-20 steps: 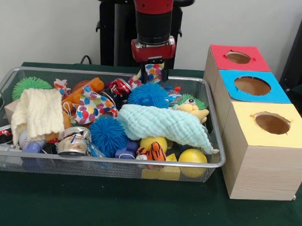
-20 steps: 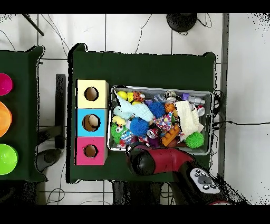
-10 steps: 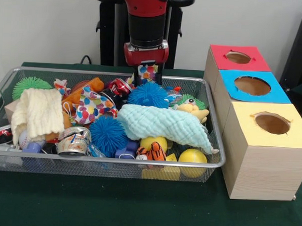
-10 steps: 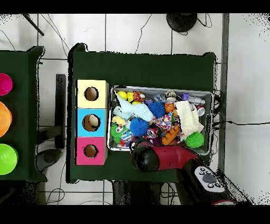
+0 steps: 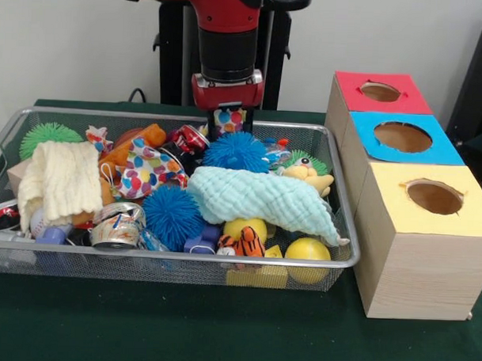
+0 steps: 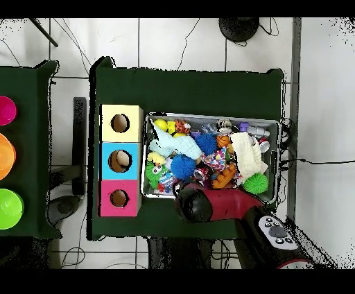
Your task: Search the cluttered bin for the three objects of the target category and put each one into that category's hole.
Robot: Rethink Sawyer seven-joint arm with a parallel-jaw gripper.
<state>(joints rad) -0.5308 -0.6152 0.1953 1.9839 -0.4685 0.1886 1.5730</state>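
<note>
My gripper (image 5: 228, 123) hangs over the back rim of the wire bin (image 5: 183, 258), open, with a small white piece with coloured dots (image 5: 229, 119) between its fingers. A larger dotted cloth (image 5: 146, 168) lies in the bin to the left. Three hole boxes stand to the right: red (image 5: 383, 92), blue (image 5: 403, 137) and yellow (image 5: 434, 197). In the overhead view the arm's head (image 6: 194, 204) covers the gripper at the bin's (image 6: 211, 116) lower edge; the boxes (image 6: 120, 161) sit left of the bin.
The bin holds two blue spiky balls (image 5: 236, 151), a light-blue cloth (image 5: 264, 199), a cream cloth (image 5: 63, 178), a green spiky ball (image 5: 46, 134), a yellow ball (image 5: 307, 252) and crushed cans (image 5: 116, 228). Green table cloth (image 5: 220, 330) lies in front.
The gripper has moved left in the front view along the bin's back edge, with the dotted piece still between its open fingers. The bin's contents have not shifted.
</note>
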